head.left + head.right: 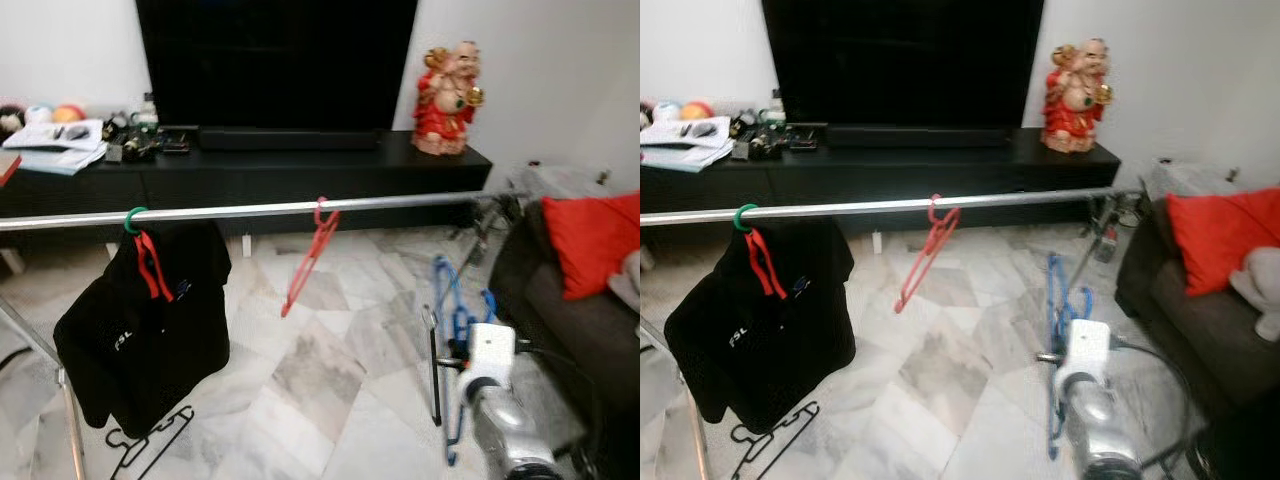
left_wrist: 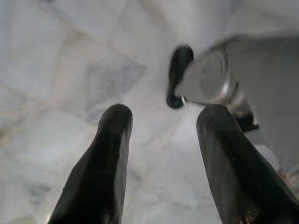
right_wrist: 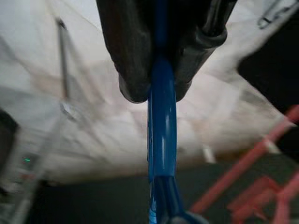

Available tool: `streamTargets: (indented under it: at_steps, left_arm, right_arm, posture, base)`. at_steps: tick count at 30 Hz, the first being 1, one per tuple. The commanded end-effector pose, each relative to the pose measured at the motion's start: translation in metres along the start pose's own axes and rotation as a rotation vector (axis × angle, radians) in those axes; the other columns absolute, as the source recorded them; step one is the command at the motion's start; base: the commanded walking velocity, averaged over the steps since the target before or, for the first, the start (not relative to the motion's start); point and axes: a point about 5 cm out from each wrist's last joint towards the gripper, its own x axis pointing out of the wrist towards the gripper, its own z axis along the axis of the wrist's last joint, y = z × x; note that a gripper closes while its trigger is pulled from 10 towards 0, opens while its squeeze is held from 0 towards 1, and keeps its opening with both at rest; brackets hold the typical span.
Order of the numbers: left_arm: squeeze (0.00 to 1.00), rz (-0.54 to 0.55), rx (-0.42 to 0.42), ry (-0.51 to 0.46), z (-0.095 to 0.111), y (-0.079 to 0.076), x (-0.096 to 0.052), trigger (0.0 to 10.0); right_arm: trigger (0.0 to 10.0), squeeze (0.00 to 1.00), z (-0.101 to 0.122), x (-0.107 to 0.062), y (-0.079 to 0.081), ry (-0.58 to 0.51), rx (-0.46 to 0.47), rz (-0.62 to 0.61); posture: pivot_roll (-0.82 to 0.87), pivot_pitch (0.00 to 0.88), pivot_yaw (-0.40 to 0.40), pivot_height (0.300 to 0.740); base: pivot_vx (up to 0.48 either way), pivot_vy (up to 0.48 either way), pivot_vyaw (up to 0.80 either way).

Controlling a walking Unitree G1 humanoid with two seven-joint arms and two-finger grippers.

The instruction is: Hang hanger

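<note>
A blue hanger [image 1: 452, 318] is pinched between the fingers of my right gripper [image 3: 156, 91], low at the right and in front of the silver rail [image 1: 300, 208]. The right arm [image 1: 497, 400] reaches up from the bottom right, and the hanger sits below rail height. An empty red hanger [image 1: 312, 255] hangs at the rail's middle. Further left, a black shirt [image 1: 150, 320] hangs on a green hanger. My left gripper [image 2: 163, 116] is open over the marble floor, beside a silver tube [image 2: 210, 79] with a black foot.
A black hanger [image 1: 150, 440] lies on the floor under the shirt. Behind the rail are a black TV console [image 1: 300, 165] and a red figurine [image 1: 447, 98]. A dark sofa with a red cushion [image 1: 590, 240] stands at the right. The rack's leg [image 1: 68, 420] slants at the left.
</note>
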Motion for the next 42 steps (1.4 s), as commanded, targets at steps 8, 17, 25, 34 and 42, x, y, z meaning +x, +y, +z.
streamTargets:
  at_steps: [8, 17, 25, 34, 42]
  left_arm:
    - [0.0, -0.021, 0.002, -0.002, 0.004, -0.009, 0.002, 10.0]
    - [0.0, -0.034, 0.006, -0.005, 0.004, -0.01, 0.002, 10.0]
    - [0.0, -0.025, 0.004, 0.004, -0.002, 0.0, 0.0, 10.0]
    - [0.0, -0.023, 0.01, 0.011, -0.005, 0.005, -0.002, 10.0]
    - [0.0, -0.043, 0.021, 0.009, -0.003, 0.001, -0.001, 10.0]
  right_arm:
    - [10.0, 0.0, -0.001, -0.001, -0.013, 0.022, 0.015, -0.07]
    - [10.0, 0.0, -0.003, 0.004, 0.003, 0.101, 0.024, -0.063]
    - [10.0, 0.0, 0.007, 0.008, 0.011, 0.097, 0.006, -0.046]
    - [10.0, 0.0, 0.012, 0.01, 0.015, 0.09, -0.005, -0.039]
    - [10.0, 0.0, 0.02, 0.013, 0.017, 0.09, -0.002, -0.045]
  posture:
    - [0.14, 0.0, -0.068, 0.74]
    - [0.16, 0.0, -0.074, 0.74]
    - [0.16, 0.0, -0.078, 0.74]
    - [0.16, 0.0, -0.076, 0.74]
    - [0.17, 0.0, -0.075, 0.74]
  base:
    - [0.405, 0.0, 0.0]
    - [0.405, 0.0, 0.0]
    - [0.412, 0.0, 0.0]
    - [0.345, 0.0, 0.0]
    - [0.0, 0.0, 0.0]
